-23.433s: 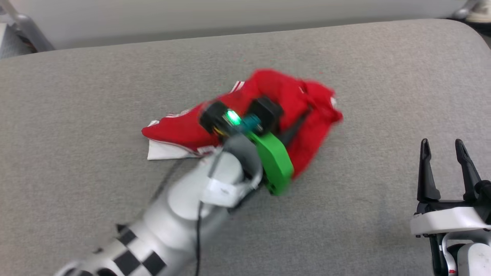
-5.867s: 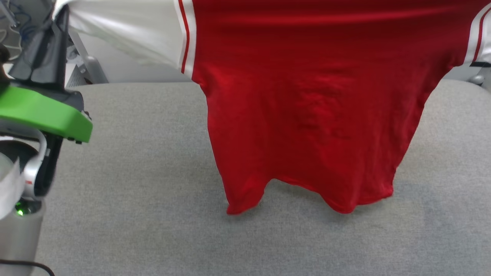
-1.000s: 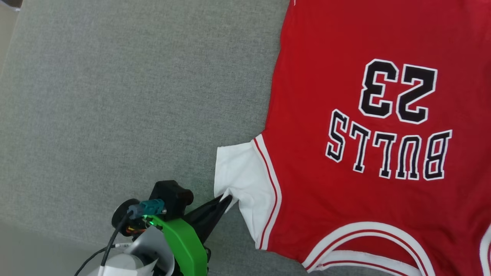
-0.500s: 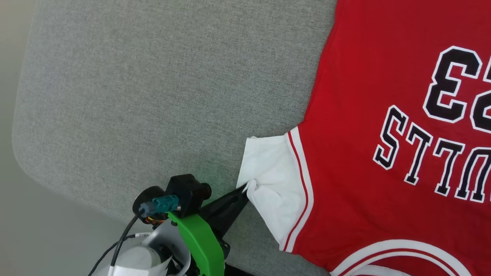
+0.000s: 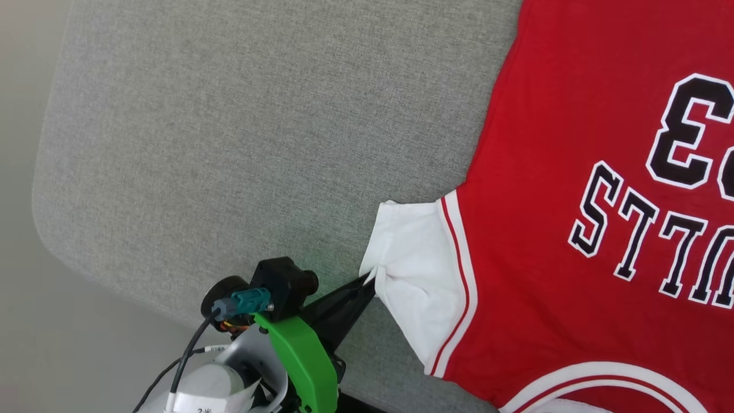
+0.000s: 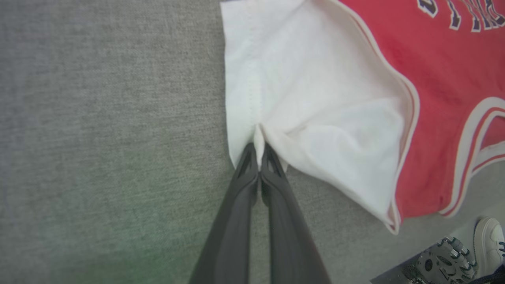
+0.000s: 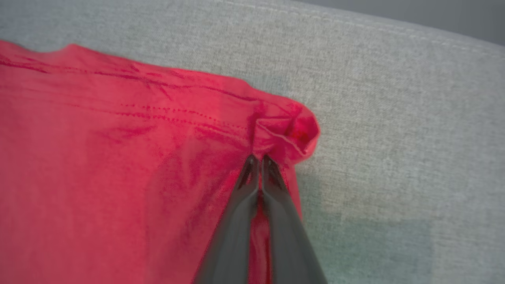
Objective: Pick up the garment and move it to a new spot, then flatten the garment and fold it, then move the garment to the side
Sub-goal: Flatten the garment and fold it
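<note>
The garment (image 5: pixel 550 189), a red jersey with white sleeves and black-and-white lettering, lies spread face up on the grey cushion (image 5: pixel 229 143), collar toward the near edge. My left gripper (image 5: pixel 370 279) is shut, pinching the hem of the white sleeve (image 5: pixel 413 269) into a small pucker; in the left wrist view the left gripper (image 6: pixel 258 148) bites the sleeve (image 6: pixel 315 118) edge. In the right wrist view my right gripper (image 7: pixel 256 159) is shut on a bunched red hem corner (image 7: pixel 288 134) of the garment (image 7: pixel 118 157).
The cushion's rounded corner (image 5: pixel 51 189) and edge run down the left, with pale floor (image 5: pixel 34 321) beyond. A metal base and a white shoe (image 6: pixel 487 240) show past the cushion's near edge in the left wrist view.
The head view has swung, so the jersey sits further right in it. The left gripper keeps its pinch on the sleeve. The right gripper has shut.
</note>
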{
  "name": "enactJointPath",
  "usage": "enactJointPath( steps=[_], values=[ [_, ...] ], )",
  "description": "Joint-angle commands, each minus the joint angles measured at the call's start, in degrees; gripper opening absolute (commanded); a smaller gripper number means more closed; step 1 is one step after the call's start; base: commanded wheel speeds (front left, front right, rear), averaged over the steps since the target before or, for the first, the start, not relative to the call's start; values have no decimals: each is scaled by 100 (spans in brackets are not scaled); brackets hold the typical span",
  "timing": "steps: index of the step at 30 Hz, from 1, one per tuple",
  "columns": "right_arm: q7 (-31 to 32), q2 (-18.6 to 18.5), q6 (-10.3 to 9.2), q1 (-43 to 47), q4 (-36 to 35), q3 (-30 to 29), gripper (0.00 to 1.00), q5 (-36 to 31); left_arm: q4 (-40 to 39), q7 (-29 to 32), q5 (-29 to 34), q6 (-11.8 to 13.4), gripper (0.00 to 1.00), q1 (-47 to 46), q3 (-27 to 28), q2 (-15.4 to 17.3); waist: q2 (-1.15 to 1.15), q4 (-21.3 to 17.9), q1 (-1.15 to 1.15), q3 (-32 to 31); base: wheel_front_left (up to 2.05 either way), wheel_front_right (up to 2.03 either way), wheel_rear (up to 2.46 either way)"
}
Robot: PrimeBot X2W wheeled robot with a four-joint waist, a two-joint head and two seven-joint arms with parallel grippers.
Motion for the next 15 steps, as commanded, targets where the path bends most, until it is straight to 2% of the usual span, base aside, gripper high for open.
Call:
enactJointPath(
  steps=[1,10,15],
  values=[
    [57,65,-5,405,194,91,0,35,94,-17,10,21,0,-81,9,10,0,-57,-1,-96,0,0,0],
    [-275,19,-5,1093,312,-23,0,188,166,-21,30,100,0,-56,51,103,0,-357,-1,-679,0,0,0],
    [-648,143,-5,1673,344,-133,0,414,217,17,-47,193,0,26,93,147,0,-597,-1,-1128,0,0,0]
  ],
)
